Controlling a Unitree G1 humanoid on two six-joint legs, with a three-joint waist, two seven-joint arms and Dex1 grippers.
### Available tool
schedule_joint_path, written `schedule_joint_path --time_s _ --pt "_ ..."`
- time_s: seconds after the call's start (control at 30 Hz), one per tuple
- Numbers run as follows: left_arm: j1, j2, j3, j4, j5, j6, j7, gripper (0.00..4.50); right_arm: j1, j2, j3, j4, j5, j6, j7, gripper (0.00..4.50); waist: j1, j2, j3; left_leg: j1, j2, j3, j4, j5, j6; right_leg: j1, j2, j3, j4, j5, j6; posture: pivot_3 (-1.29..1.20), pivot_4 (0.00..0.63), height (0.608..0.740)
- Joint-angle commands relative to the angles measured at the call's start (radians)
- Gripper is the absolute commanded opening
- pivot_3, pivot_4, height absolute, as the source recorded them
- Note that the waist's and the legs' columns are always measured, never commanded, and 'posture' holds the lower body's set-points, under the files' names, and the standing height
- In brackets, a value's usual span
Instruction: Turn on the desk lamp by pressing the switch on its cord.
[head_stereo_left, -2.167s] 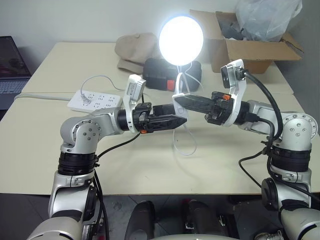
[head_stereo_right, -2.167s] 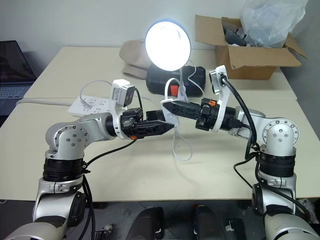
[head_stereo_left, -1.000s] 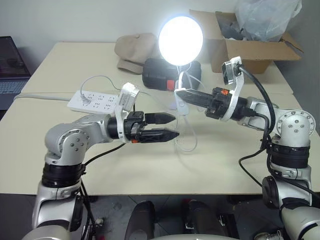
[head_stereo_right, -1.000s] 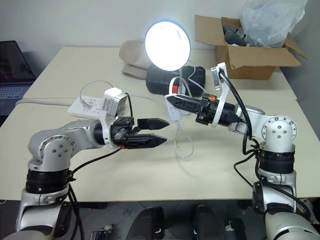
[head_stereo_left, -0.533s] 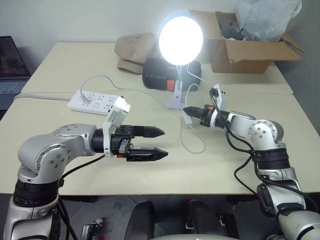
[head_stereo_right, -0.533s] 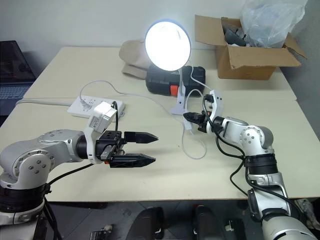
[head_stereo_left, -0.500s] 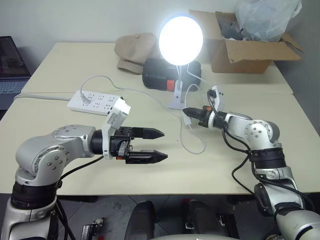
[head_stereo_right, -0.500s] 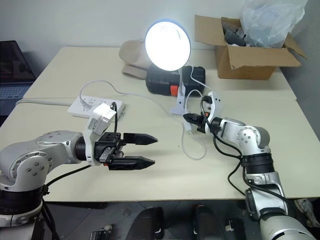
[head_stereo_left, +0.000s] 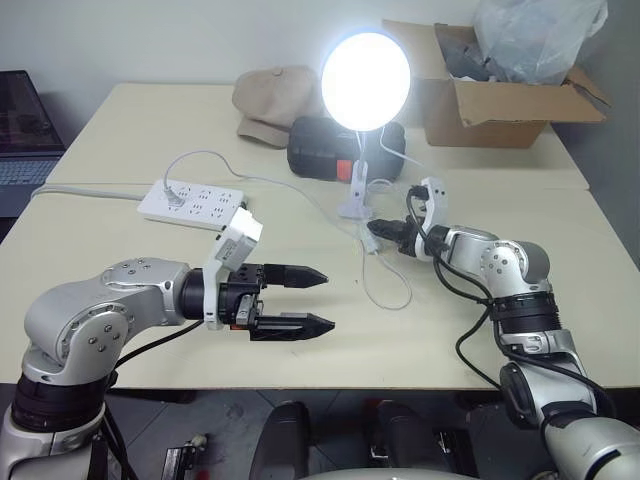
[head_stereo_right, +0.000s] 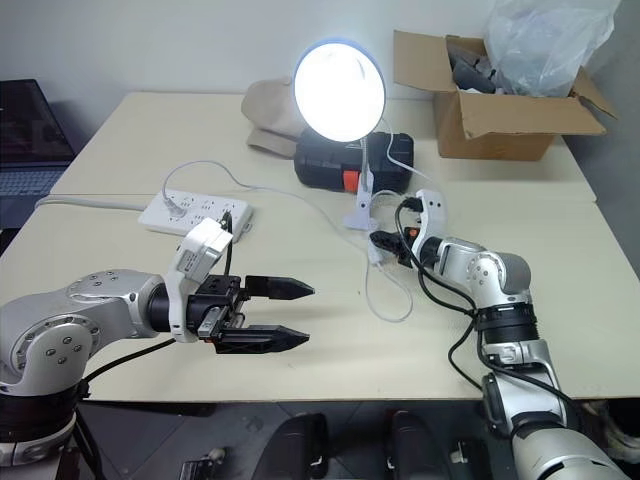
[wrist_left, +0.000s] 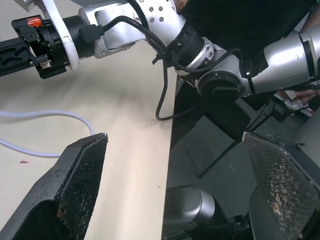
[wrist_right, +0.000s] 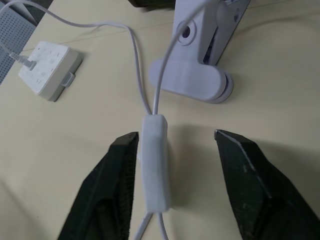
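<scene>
Left gripper (head_stereo_left: 318, 298): jaws wide apart, empty, above the near table (head_stereo_left: 120, 215) edge. Right gripper (wrist_right: 175, 165): jaws parted, nothing clamped. The switch (wrist_right: 154, 161), a white oblong, lies flat between them, against one finger, with a gap to the other. Thin white cord (wrist_right: 139, 60) leaves both its ends. Just past the jaws: white base (wrist_right: 192, 82). Desk lamp (head_stereo_left: 366, 80) lit, beyond.

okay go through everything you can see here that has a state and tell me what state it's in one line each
desk lamp: lit.
switch: lying on the table between the right tool's fingers, not gripped.
cord: slack, looping on the table.
right tool: open.
left tool: open, holding nothing.
power strip: one plug in.
cardboard box: open.
</scene>
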Motion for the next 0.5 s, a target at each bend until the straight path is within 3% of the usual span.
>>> schedule_joint_path --time_s 0.03,0.2,0.3,0.5 --pt "-0.002 0.014 0.007 -0.015 0.023 -0.044 0.005 4.5 -0.007 -0.042 -0.019 -0.118 0.008 0.014 0.058 3.39 0.0 0.0 0.0 0.0 0.0 0.0 0.0 0.0 0.0 0.0 0.0 0.0 0.0 0.0 0.0 0.0 0.15 0.74" --pt "-0.041 0.011 -0.051 0.081 0.282 -0.263 0.047 4.5 0.028 -0.191 0.048 -0.274 -0.019 -0.008 0.224 4.43 0.005 0.0 0.0 0.0 0.0 0.0 0.0 0.0 0.0 0.0 0.0 0.0 0.0 0.0 0.0 0.0 0.15 0.74" --pt "-0.075 0.035 -0.105 0.19 0.494 -0.467 0.048 4.5 0.047 -0.287 0.091 -0.35 -0.044 -0.044 0.335 4.43 0.006 0.0 0.0 0.0 0.0 0.0 0.0 0.0 0.0 0.0 0.0 -0.001 0.0 0.0 0.0 0.0 0.15 0.74" --pt "-0.139 0.049 -0.085 0.373 0.656 -0.692 0.037 4.5 0.085 -0.455 0.125 -0.436 -0.098 -0.141 0.532 4.43 0.004 0.0 0.0 0.0 0.001 0.002 -0.001 0.0 0.0 -0.002 0.001 0.001 -0.001 0.0 0.0 0.0 0.15 0.74"
